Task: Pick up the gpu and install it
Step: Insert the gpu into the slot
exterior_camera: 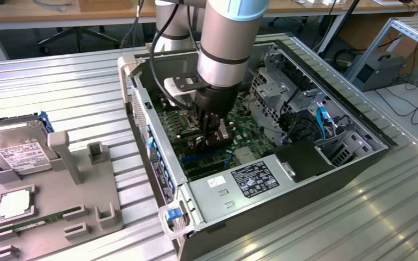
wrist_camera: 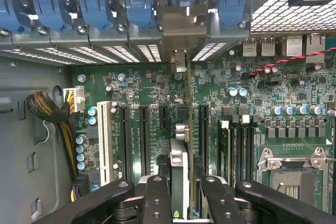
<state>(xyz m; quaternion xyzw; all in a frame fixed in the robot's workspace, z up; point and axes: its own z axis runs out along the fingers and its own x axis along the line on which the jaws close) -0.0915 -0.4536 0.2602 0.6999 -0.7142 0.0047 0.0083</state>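
The gpu (wrist_camera: 179,166) shows edge-on in the wrist view as a thin card standing over the motherboard (wrist_camera: 147,82), between two black expansion slots. Its silver end bracket (wrist_camera: 181,59) reaches the case's rear slot openings. My gripper (wrist_camera: 182,203) is shut on the card, with a black finger (wrist_camera: 157,198) on either side. In the exterior view the gripper (exterior_camera: 213,138) is deep inside the open computer case (exterior_camera: 142,125), pointing straight down with the gpu (exterior_camera: 223,132) between its fingers. Whether the card sits fully in its slot I cannot tell.
A white slot (wrist_camera: 104,135), several blue latches (wrist_camera: 94,11), the CPU socket (wrist_camera: 294,174) and a cable bundle (wrist_camera: 47,108) surround the card. Inside the case are the power supply (exterior_camera: 252,176) and drive cage (exterior_camera: 282,92). A grey fixture (exterior_camera: 71,179) holds a hard drive (exterior_camera: 17,149) and RAM stick (exterior_camera: 38,223).
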